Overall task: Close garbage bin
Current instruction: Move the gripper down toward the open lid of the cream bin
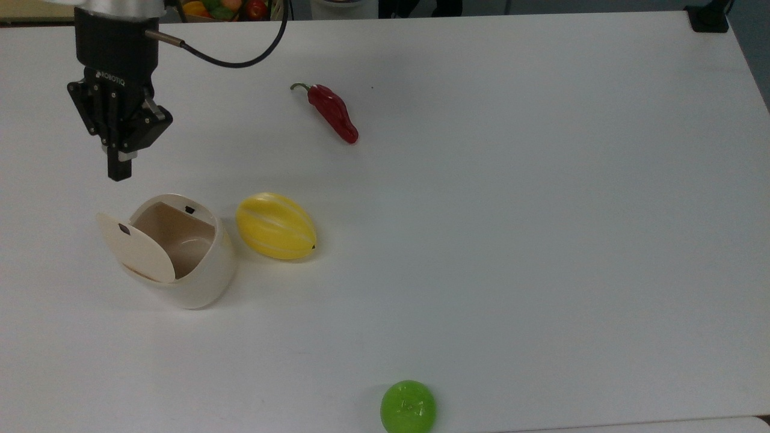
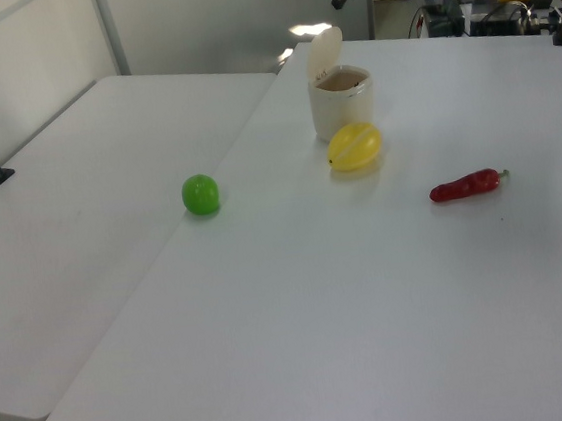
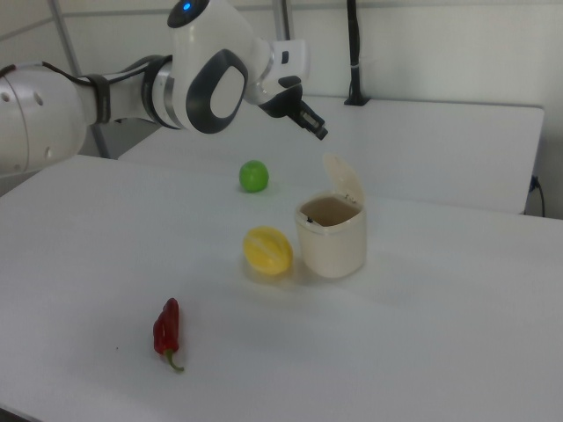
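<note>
While marked ROBOTIQ, hand closed on nothing, above open-lidded garbage bin, beside yellow melon

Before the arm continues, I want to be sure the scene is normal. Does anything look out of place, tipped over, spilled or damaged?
Nothing looks spilled or damaged. The garbage bin stands upright with its lid raised. The yellow melon lies beside it, apart from it in the top view. The red pepper and green fruit lie apart on the table.

Garbage bin: smooth cream plastic, soft sheen.
Lid: matt beige.
Melon: glossy yellow plastic.
Chilli: shiny red, wrinkled.
Green ball: glossy.
Table: matt white.
Gripper: black, matt.
</note>
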Controlling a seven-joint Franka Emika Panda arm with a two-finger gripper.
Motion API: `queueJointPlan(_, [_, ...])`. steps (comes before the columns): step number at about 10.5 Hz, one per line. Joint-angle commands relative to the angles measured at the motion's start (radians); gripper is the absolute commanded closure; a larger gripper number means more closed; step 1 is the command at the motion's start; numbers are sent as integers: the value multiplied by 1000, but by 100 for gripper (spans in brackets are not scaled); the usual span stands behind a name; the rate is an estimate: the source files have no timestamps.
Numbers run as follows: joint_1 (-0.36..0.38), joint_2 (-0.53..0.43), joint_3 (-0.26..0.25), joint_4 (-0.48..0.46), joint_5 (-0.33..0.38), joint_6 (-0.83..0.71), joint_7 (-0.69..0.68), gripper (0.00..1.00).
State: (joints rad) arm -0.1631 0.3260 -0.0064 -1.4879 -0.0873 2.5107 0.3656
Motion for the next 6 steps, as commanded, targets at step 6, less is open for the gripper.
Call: queueJointPlan(6, [-41, 154, 0, 32, 11, 293, 13, 100])
